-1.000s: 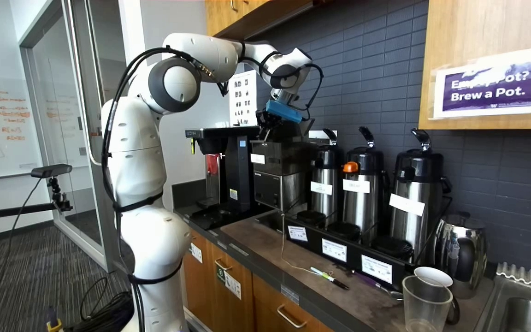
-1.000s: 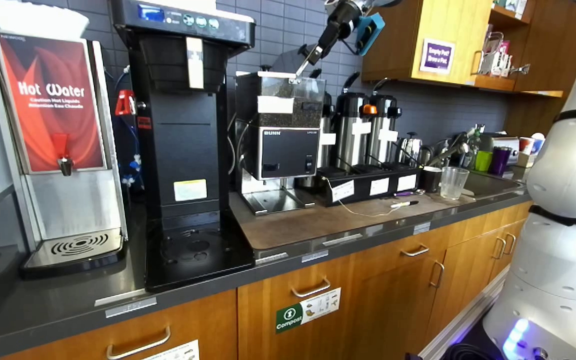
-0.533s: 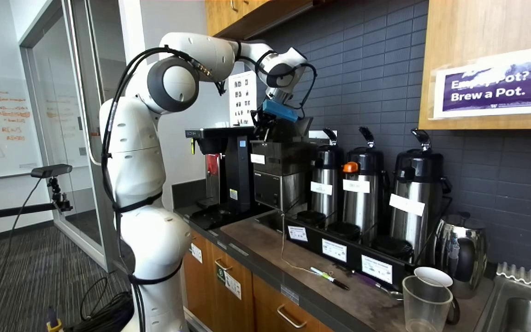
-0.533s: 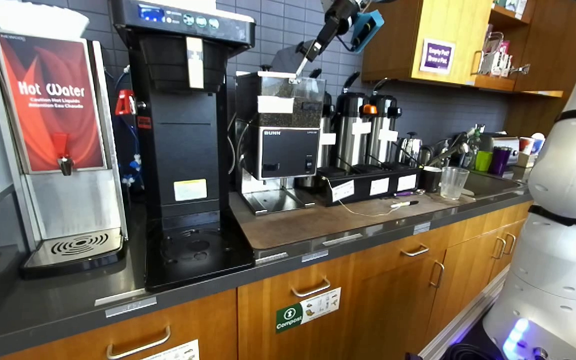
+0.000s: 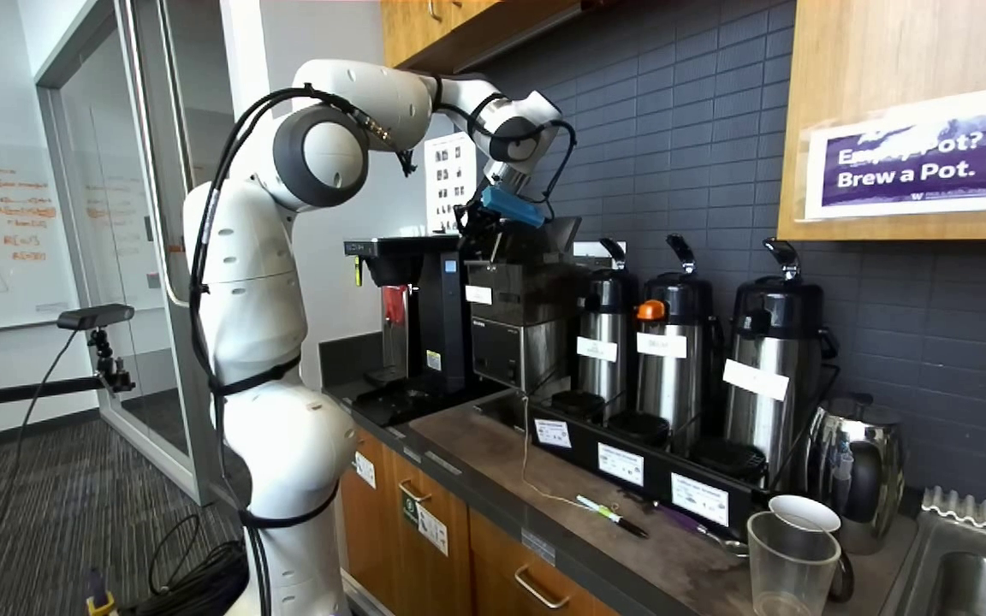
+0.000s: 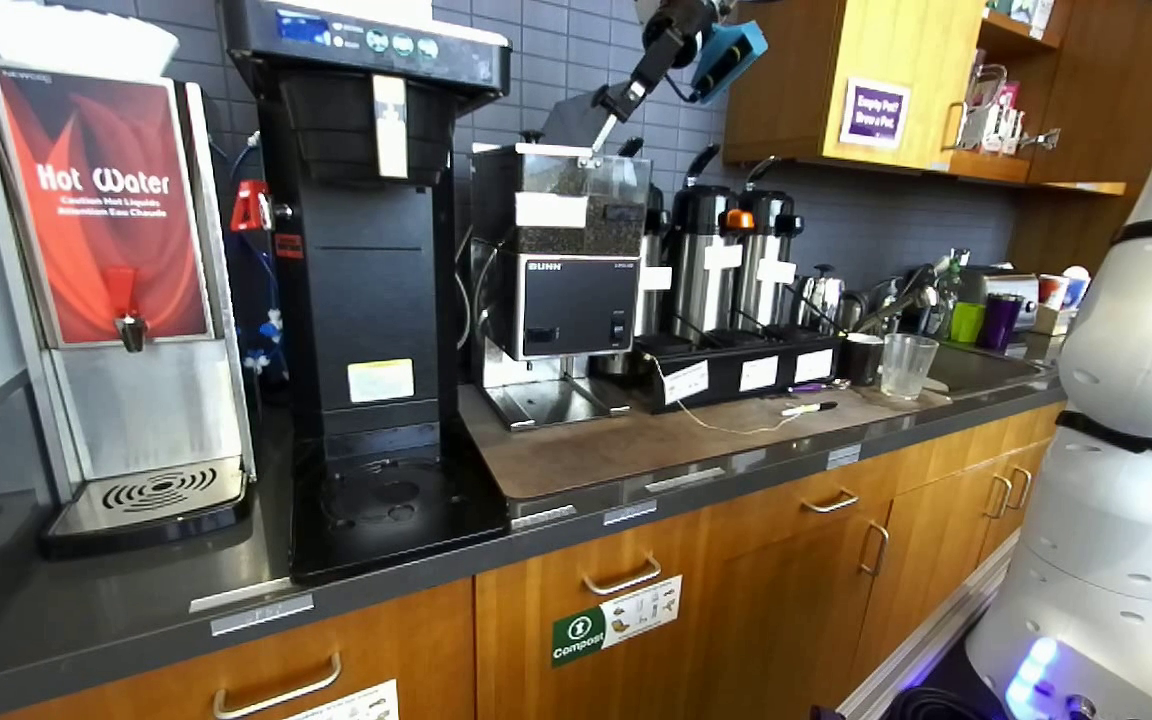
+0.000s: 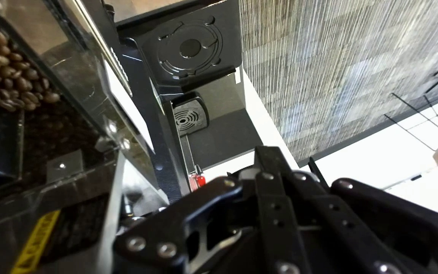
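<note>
Claw (image 7: 270,154) nearer brewer (image 6: 376,300), lid (image 6: 571,120) aslant upward

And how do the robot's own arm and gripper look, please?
The arm is white and rounded, with a dark grey joint ring, black cables, black straps and blue lights at its base. The gripper is black, with silver screws; a blue block sits beside it.

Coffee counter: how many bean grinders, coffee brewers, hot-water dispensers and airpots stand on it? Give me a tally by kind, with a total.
Bean grinder: 1
Coffee brewer: 1
Hot-water dispenser: 1
Airpots: 3
Total: 6
</note>
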Tool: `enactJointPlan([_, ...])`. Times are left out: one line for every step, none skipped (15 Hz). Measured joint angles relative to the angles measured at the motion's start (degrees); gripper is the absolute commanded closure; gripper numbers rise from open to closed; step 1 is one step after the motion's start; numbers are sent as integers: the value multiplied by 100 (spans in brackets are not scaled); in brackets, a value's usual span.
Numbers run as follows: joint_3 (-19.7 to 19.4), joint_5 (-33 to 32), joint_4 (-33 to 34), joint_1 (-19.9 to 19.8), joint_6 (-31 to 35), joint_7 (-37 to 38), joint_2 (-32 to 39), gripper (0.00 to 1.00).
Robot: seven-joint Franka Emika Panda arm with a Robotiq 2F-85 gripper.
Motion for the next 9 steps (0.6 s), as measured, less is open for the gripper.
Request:
enactJointPlan([17,0,0,7,-41,-58,0,100])
enactJointPlan([32,0,0,18,-67,-107,0,100])
enactJointPlan([45,0,0,27,-81,-143,0,100])
enactJointPlan([57,-13,0,29,-87,-149,-2,100])
enactJointPlan([63,-34,0,29,-88,-149,-10,100])
enactJointPlan([64,-61,0,28,-85,-149,-29,100])
enactJointPlan([60,-88,-1,20,-81,-147,-58,100])
enactJointPlan([48,-124,-3,13,-73,-142,-99,100])
enactJointPlan([31,-171,-7,-3,-59,-136,-150,100])
